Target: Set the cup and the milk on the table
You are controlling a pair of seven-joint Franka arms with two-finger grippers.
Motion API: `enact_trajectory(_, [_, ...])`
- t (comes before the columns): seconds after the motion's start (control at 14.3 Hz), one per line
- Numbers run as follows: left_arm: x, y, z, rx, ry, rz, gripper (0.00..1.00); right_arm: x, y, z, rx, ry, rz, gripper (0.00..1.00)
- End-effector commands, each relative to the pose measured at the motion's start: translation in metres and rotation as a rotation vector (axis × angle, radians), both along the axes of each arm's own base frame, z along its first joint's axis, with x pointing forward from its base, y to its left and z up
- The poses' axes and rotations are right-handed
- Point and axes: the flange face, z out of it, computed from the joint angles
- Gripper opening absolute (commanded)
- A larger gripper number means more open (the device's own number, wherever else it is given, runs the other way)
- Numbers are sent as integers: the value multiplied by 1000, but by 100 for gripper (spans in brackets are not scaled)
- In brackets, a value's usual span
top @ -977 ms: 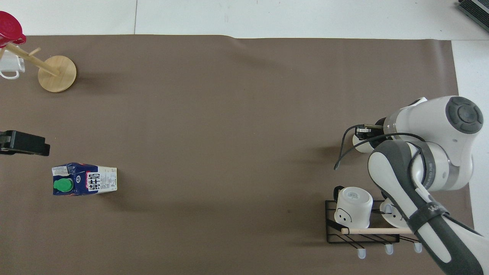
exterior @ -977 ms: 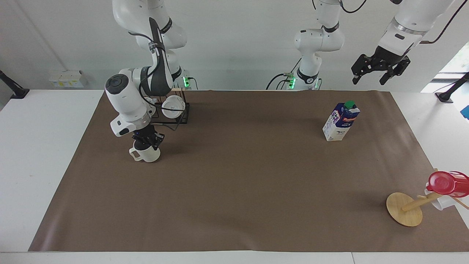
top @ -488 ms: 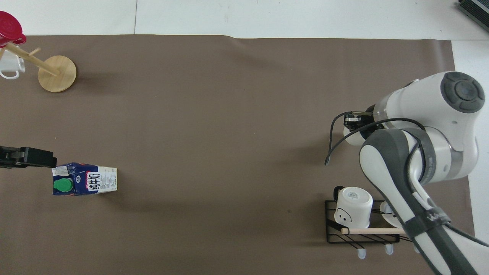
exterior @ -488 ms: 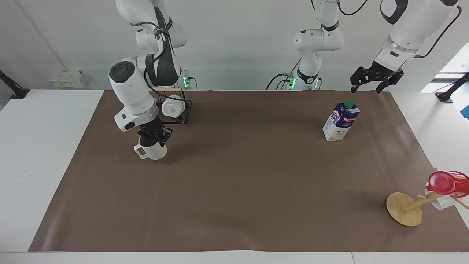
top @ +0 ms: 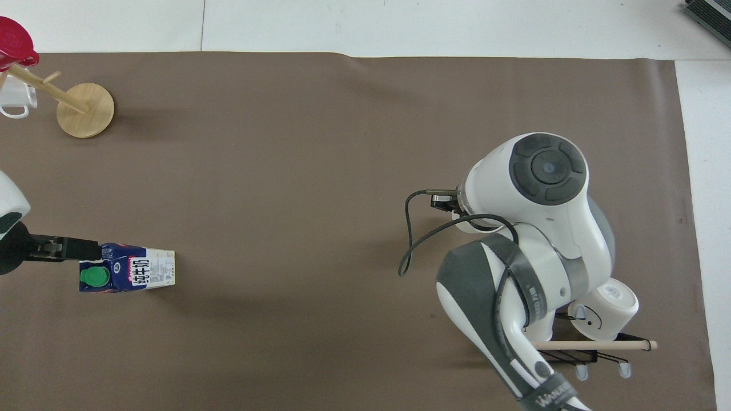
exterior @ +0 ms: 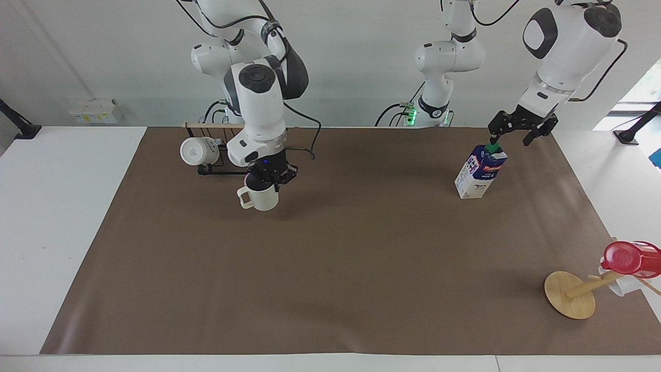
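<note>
The milk carton [exterior: 481, 172] stands upright on the brown mat [exterior: 361, 268] toward the left arm's end of the table [exterior: 57, 217], its long axis vertical and its green cap [exterior: 493, 148] on top. The left gripper [exterior: 517, 135] hangs over that cap, fingers spread wide, one fingertip just at the cap; the carton's body lies off to one side of the gripper's centre, so the coming move looks like a shift sideways and a descent to straddle the upper part of the carton.

Toward the right arm's end, the right gripper [exterior: 269, 177] is clamped on the rim of the cream mug [exterior: 261, 197], handle pointing to the table's end, with the mug well clear of the mat, beside the black wire rack [exterior: 211, 166] that still carries a white mug [exterior: 195, 151]. The left arm is much the nearer to the milk.
</note>
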Motion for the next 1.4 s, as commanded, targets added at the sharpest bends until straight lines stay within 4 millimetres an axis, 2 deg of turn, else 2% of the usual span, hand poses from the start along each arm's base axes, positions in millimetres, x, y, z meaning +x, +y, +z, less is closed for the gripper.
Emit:
enact_trajectory(0.0, [-20,-3,-20,0,-43,-14,100,-12,34,2,-3,5,-8,0])
enact_trajectory(0.14, [-21,-5,-26,0,-52,-7,100,-24,77,-8,-2,9,-11,0])
enact_trajectory(0.28, [-21,-8,-28,1,-52,-11,100,-28,94,-19,-7,17,-30,0])
enact_trajectory(0.42, [-24,-8,-35,1,-58,-11,100,-23,109,-34,-2,9,-51,0])
enact_trajectory(0.56, [-25,-8,-36,1,-64,-10,100,-8,140,-49,5,-1,-95,0])
enact_trajectory(0.63, [-25,-8,-36,1,-66,-10,100,-7,160,-56,6,-4,-94,0])
enact_trajectory(0.7, [-25,-8,-36,1,-69,-10,100,-5,172,-64,1,-3,-87,0])
enact_trajectory(0.91, [-30,-7,-55,2,-86,-13,100,4,169,-68,21,-27,-93,0])
enact_trajectory(1.12, [-30,-9,-56,2,-86,-19,100,2,178,-90,7,-24,-75,0])
enact_trajectory(1.33, [-28,-17,-55,2,-98,-39,100,0,179,-95,8,-26,-54,0])
